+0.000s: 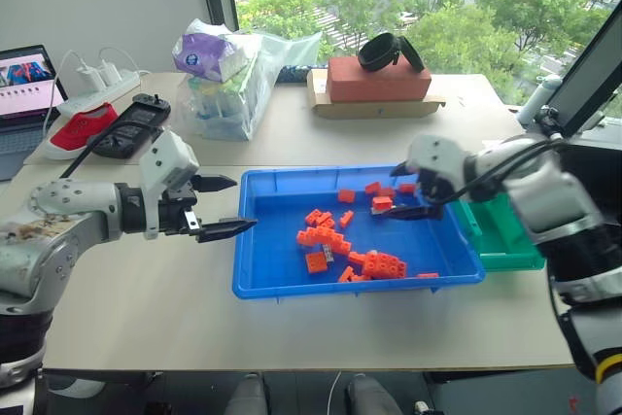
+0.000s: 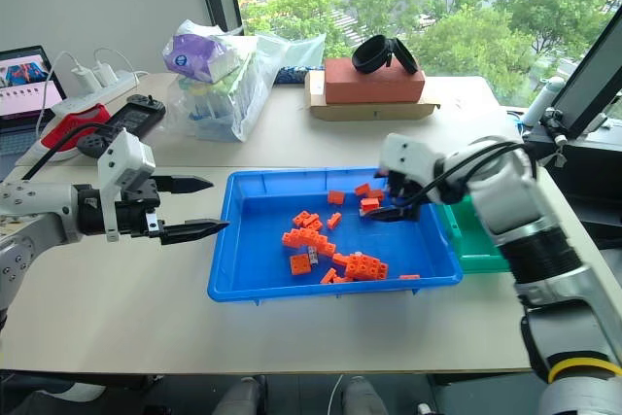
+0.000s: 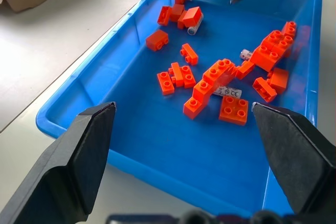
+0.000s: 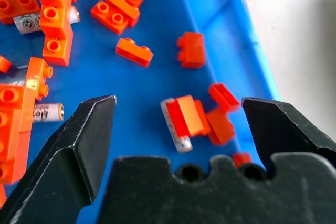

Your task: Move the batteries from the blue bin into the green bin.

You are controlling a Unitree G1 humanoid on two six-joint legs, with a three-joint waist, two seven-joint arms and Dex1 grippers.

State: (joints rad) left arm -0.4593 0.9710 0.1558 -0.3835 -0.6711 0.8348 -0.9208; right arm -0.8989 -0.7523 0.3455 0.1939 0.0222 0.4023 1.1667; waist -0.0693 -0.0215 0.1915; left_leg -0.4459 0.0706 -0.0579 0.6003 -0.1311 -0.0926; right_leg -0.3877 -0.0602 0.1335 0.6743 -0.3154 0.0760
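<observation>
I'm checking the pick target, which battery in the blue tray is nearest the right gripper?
The battery lying partly under an orange brick, between the open fingers of the right gripper. The others lie farther off among the middle bricks.

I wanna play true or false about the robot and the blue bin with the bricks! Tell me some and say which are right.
1. The right gripper is open above the blue bin. True.
2. The left gripper holds a brick. False: it is open and holds nothing, beside the bin.
3. A battery lies partly under an orange brick. True.
4. The green bin sits inside the blue bin. False: it stands beside it on the table.
</observation>
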